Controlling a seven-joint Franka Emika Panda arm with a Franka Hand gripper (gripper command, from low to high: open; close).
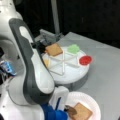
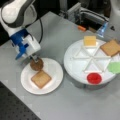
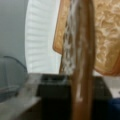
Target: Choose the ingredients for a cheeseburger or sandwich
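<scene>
Wrist view: jaws pinching the patty (image 3: 80, 62) edge-on beside the toast square (image 3: 105, 35) on the plate (image 3: 40, 37).

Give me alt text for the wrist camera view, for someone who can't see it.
Seen edge-on up close, a dark brown patty stands clamped in the gripper, beside a tan toast square lying on a white paper plate. Grey table shows at the left.

My gripper (image 2: 35, 58) grips the patty (image 2: 37, 65) at the paper plate's (image 2: 56, 70) far-left rim, just beside the toast (image 2: 41, 79). Bare table (image 2: 50, 32) lies open between it and the sectioned tray (image 2: 75, 70) right.
</scene>
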